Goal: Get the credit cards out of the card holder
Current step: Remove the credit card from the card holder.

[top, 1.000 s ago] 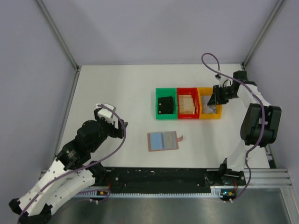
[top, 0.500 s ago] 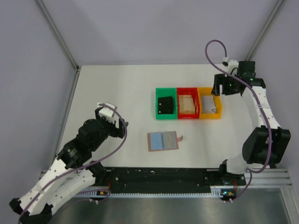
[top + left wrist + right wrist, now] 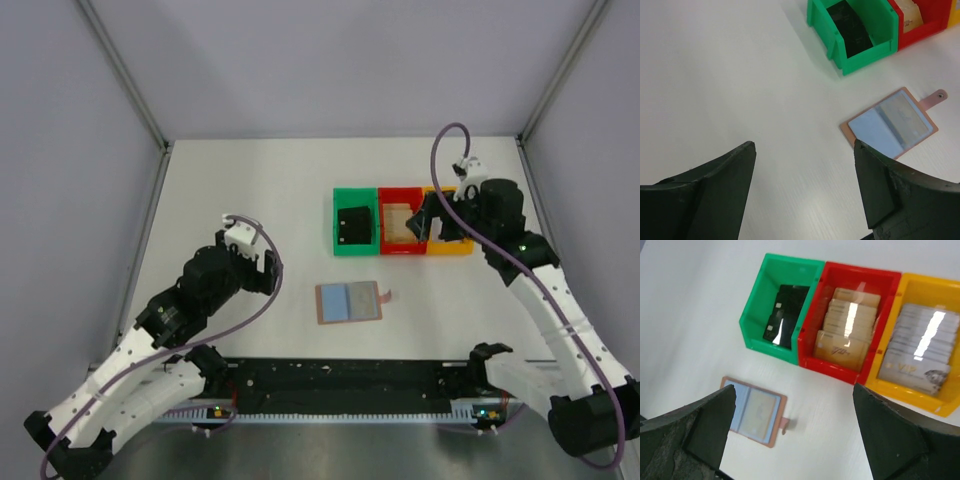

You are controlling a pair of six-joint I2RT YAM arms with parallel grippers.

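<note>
Swung in from the far right corner, the right gripper now hangs spread and empty above the red bin. The left gripper is spread too, holding nothing. The card holder lies open near the near edge's middle. Black credit cards sit in the green bin. Whether any pocket is still filled I cannot tell.

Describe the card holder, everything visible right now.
The card holder is a small bifold wallet lying opened flat on the white table, with its blue-grey inner face up inside a reddish-brown, leather-looking border. Two pocket halves show; the one nearer the tab looks paler, and its contents are unclear. A small brown tab sticks out of its right edge in the top view. It sits in front of the green bin, apart from it. Only the table touches it; the left gripper and right gripper are open, away from it.
</note>
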